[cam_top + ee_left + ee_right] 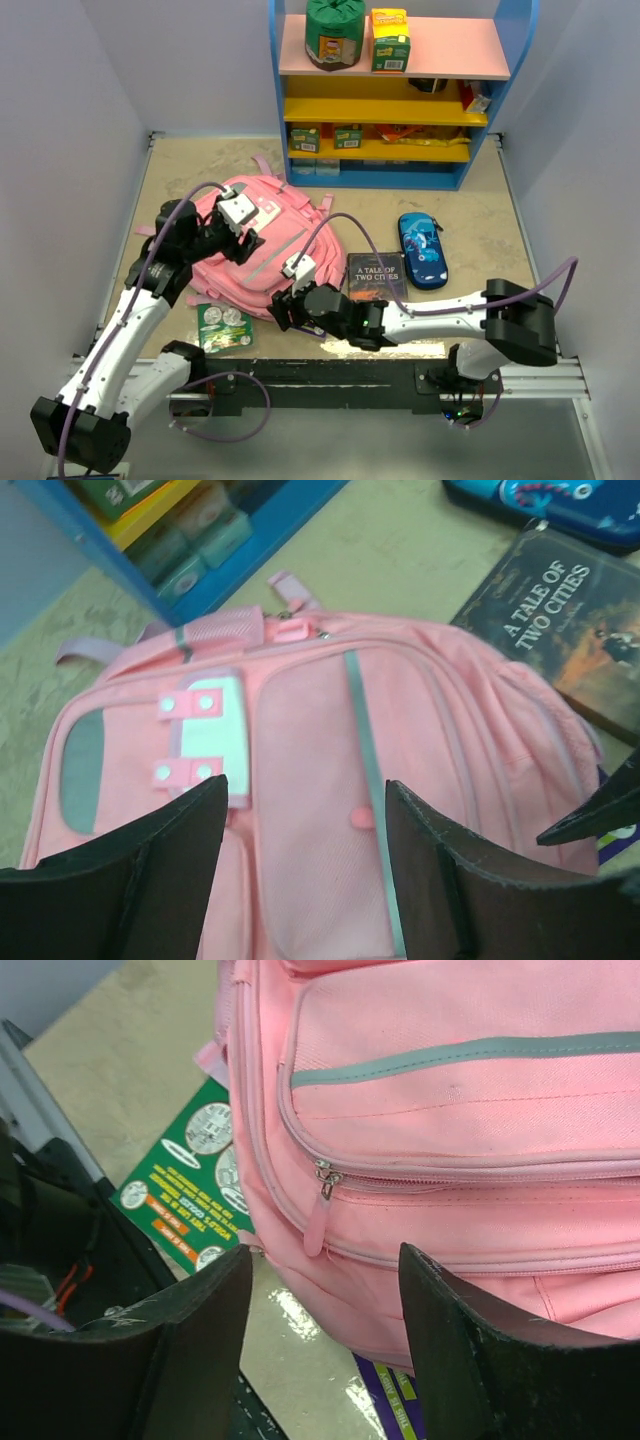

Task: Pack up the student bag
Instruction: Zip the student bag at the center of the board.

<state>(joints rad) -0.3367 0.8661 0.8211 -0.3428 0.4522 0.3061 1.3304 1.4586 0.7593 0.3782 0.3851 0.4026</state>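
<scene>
Left pincer (302, 805) spread above student bag (290, 715), right pincer (325, 1260) maybe touching

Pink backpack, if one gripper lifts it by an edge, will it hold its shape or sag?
Probably sags: the pink backpack is soft fabric lying flat and creased, so it looks mostly empty and likely light. It should not roll, and the woven cloth looks unlikely to slip. The zipper pull may dangle.
</scene>
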